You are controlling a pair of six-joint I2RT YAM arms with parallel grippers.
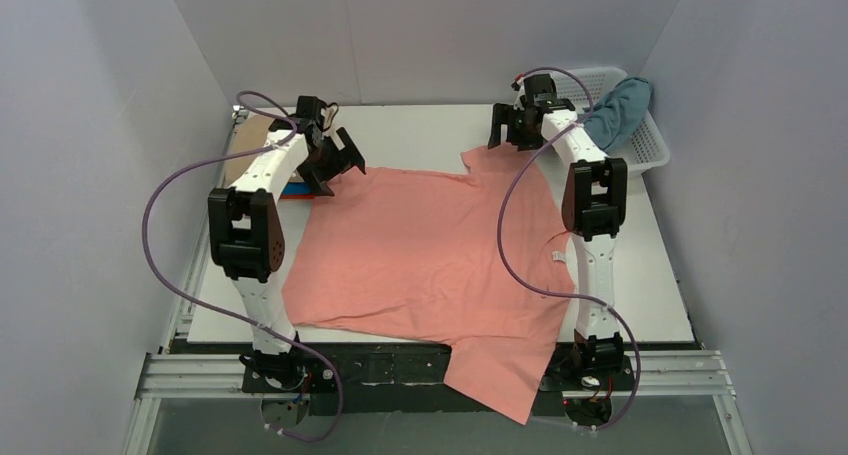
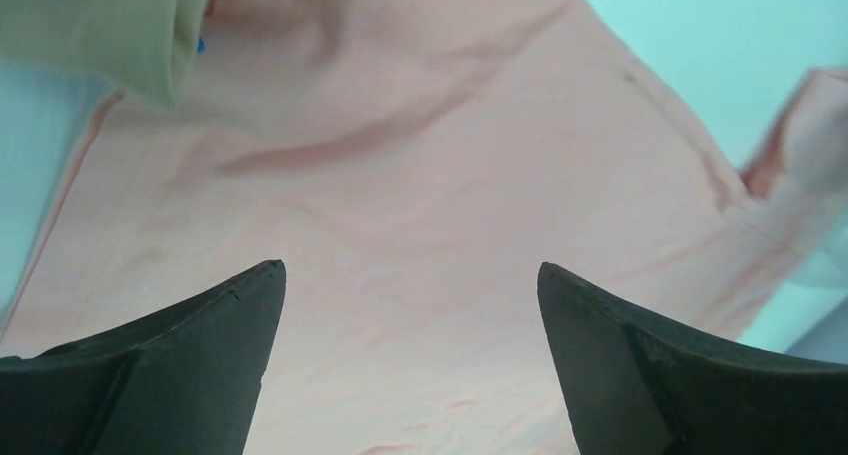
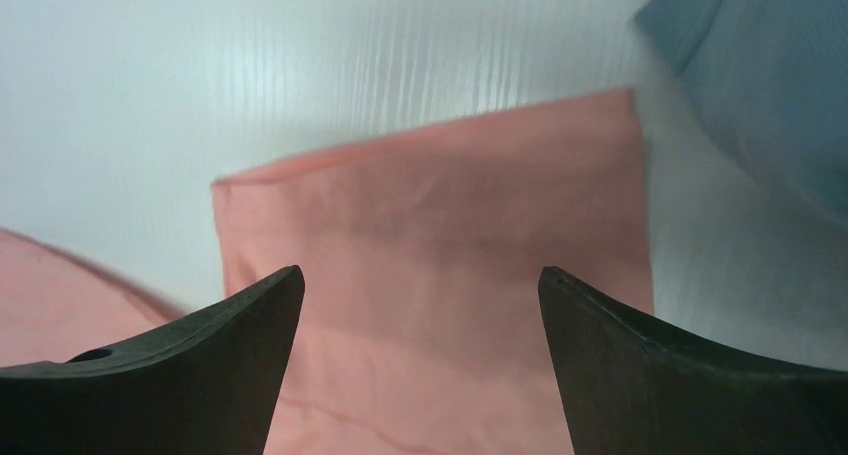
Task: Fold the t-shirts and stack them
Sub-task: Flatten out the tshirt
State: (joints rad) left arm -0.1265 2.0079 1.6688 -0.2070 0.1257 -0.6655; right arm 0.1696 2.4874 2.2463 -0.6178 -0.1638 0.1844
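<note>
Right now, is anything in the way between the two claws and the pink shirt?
Nothing visible. The left gripper and right gripper, both open, hang over the far edge of the salmon pink t-shirt, and each wrist view shows the cloth uncovered between its fingers.

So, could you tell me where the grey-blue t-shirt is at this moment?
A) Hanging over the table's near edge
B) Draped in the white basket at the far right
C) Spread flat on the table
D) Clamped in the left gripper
B: the grey-blue t-shirt lies bunched over the rim of the white basket, while the shirt spread on the table is the salmon pink t-shirt.
</note>
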